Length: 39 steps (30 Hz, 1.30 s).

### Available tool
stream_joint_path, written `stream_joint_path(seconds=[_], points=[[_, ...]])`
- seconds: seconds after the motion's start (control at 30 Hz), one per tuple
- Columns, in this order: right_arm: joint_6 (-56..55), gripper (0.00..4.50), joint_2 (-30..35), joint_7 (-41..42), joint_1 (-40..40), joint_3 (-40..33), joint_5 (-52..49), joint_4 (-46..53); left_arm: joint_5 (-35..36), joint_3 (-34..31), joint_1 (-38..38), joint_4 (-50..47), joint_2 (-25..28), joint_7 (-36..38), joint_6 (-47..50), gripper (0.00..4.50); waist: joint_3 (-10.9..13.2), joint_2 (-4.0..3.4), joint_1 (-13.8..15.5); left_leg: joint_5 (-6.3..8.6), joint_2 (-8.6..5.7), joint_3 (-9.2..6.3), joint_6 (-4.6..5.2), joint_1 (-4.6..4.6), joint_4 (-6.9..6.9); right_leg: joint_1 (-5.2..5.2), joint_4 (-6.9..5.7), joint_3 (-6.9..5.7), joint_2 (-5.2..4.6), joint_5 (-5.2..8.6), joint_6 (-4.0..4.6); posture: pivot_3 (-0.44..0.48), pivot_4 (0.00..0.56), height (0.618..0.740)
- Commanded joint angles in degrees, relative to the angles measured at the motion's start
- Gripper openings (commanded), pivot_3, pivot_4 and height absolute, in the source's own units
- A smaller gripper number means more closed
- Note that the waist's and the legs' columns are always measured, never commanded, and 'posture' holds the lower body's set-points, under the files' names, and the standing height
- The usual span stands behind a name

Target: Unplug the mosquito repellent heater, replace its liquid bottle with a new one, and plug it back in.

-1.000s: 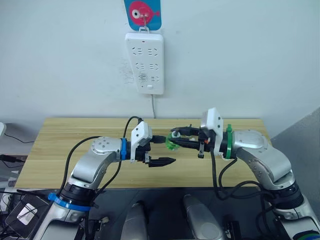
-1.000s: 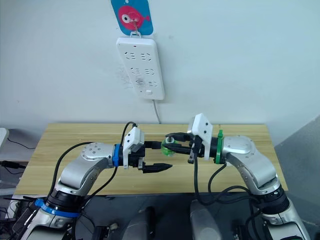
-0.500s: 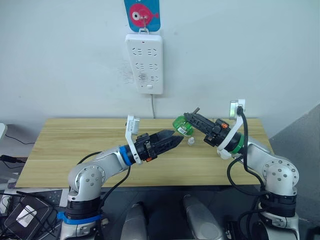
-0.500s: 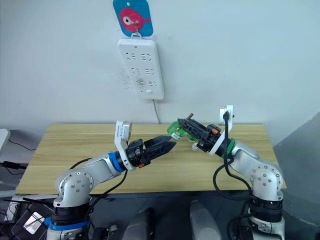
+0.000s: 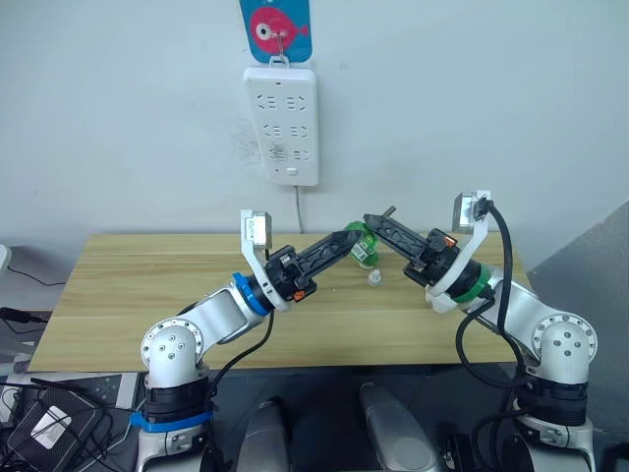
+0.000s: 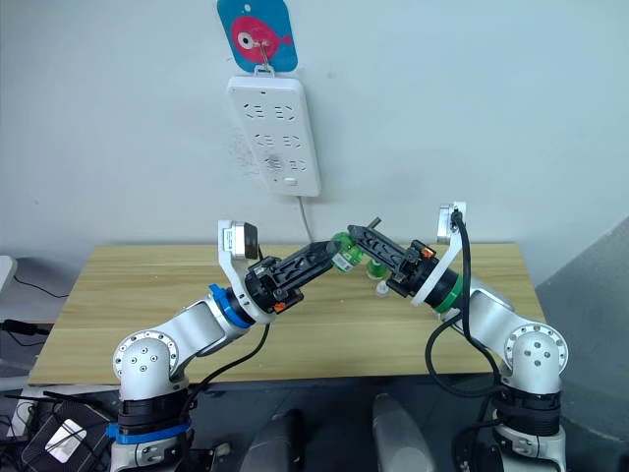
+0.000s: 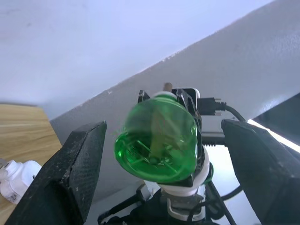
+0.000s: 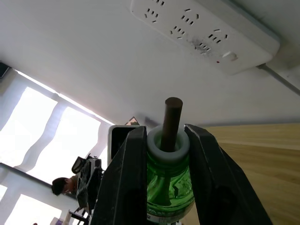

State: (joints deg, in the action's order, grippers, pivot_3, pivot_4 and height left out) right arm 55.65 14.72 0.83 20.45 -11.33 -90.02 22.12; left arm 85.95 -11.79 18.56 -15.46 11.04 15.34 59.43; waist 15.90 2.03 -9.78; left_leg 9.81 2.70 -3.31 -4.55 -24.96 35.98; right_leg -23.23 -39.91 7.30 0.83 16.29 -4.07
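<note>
right gripper: clamped round the neck of the small clear-green liquid bottle with a thin dark wick stem, wick sticking out past the fingertips; held up in the air over the back part of the long pale wooden table
left gripper: fingers spread wide either side of that bottle's base, not touching it as far as I can see; also up above the table
white plastic mosquito repellent heater: larger white bit sitting on the table, by the right gripper's wrist
long white power strip: on the wall, above the table's back edge; sockets look empty
second green bottle: can't make it out
</note>
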Motion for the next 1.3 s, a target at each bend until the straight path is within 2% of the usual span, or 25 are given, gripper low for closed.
stream_joint_path(seconds=[0.03, 0.53, 0.63, 0.77, 1.17, 1.3], points=[[-2.0, 0.82, 0.6, -0.7, 0.2, 0.8, -3.3, 1.4, 2.8, 1.3, -0.2, -1.3, -0.7, -0.9, -1.4, 4.17, 0.0, 0.0, 0.0, 0.0, 0.0, 0.01, 0.0, -0.01, 0.01, 0.0, 0.01, 0.01, 0.0, 0.0, 0.0, -0.218, 0.204, 0.736], [-6.2, 0.82, 1.8, -2.6, 0.8, 3.6, -5.5, 0.9, 8.2, 3.3, -2.4, -2.4, -0.1, -4.1, -5.0, 4.17, 0.0, 0.0, 0.1, 0.0, 0.0, 0.02, 0.0, -0.03, -0.01, -0.02, 0.06, 0.03, 0.0, 0.01, 0.01, -0.211, 0.202, 0.736], [-6.5, 0.82, 2.1, -2.6, 0.8, 3.9, -5.8, 0.9, 8.6, 3.6, -2.4, -2.2, 0.5, -4.2, -5.4, 3.61, 0.0, 0.0, 0.1, 0.0, 0.0, 0.04, 0.0, -0.04, -0.02, -0.02, 0.11, 0.04, 0.0, 0.01, 0.01, -0.211, 0.202, 0.736], [-6.8, 0.82, 2.3, -2.6, 0.7, 4.5, -6.1, 1.2, 8.9, 4.3, -2.0, -2.0, 0.7, -4.0, -5.7, 2.39, 0.0, 0.0, 0.1, 0.0, 0.0, 0.04, 0.0, -0.06, -0.06, -0.04, 0.17, 0.04, 0.0, 0.01, 0.01, -0.211, 0.203, 0.736], [-7.3, 0.82, 4.1, -1.5, -0.1, 6.4, -7.2, 2.3, 8.8, 6.3, -2.2, -2.1, 2.6, -2.3, -5.8, 2.31, 0.0, 0.0, 0.1, 0.01, 0.01, 0.04, 0.01, -0.14, -0.17, -0.04, 0.42, 0.04, -0.01, 0.0, 0.01, -0.208, 0.199, 0.736], [-7.6, 0.82, 4.6, -1.2, -0.2, 6.7, -7.2, 2.2, 13.0, 6.1, -2.4, -0.4, 2.4, -4.1, -5.8, 2.31, 0.0, 0.0, 0.1, 0.01, 0.01, 0.04, 0.01, -0.16, -0.19, -0.04, 0.46, 0.03, -0.01, 0.0, 0.01, -0.205, 0.197, 0.736]])
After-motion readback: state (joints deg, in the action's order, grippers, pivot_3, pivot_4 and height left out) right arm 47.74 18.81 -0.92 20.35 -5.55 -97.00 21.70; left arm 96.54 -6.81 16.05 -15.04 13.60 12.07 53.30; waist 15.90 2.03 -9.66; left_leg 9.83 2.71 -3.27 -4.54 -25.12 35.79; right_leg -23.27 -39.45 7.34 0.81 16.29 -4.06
